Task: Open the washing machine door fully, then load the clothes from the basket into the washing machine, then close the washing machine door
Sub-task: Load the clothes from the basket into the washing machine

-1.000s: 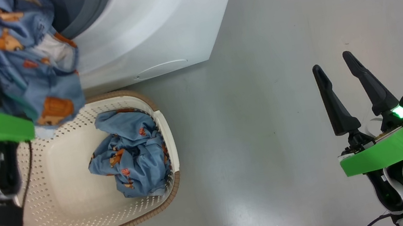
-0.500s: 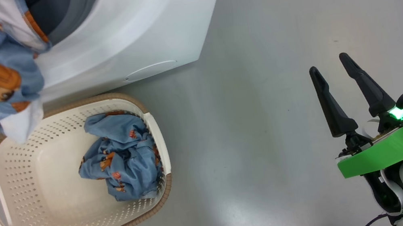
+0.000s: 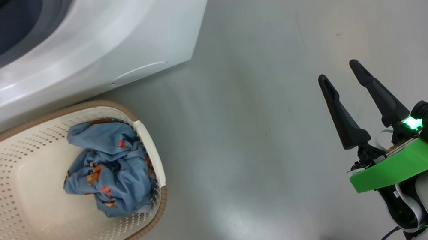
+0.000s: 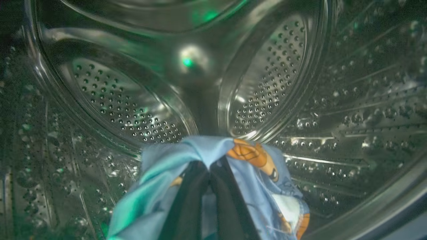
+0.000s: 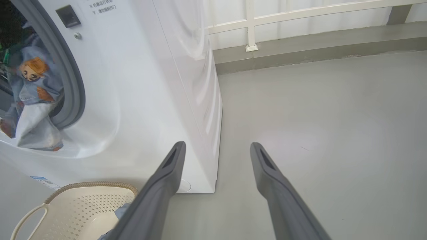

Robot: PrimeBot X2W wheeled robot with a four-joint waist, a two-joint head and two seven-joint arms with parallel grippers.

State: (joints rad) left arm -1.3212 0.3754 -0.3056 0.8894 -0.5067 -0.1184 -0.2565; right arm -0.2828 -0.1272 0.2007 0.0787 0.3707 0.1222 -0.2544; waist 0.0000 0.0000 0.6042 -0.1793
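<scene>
Before the robot, at the far left of the grey floor (image 3: 277, 83), the large white boxy front-loading washing machine (image 3: 103, 30) stood with its round opening uncovered. Just in front of it sat the small cream-white perforated plastic basket (image 3: 18, 222) with a brown woven-look rim. It held one crumpled light blue garment (image 3: 107, 172), printed with orange-brown figures, against its right wall. A second light blue printed garment (image 4: 156, 176) was draped over the left gripper (image 4: 210, 168), whose two dark fingers were pressed together on the cloth inside the steel perforated drum (image 4: 267, 83). The cloth's pale tail hung out over the grey gasket (image 5: 75, 83). Well to the right, the right gripper (image 3: 338, 71) hovered above bare floor, fingers spread apart, gripping nothing.
</scene>
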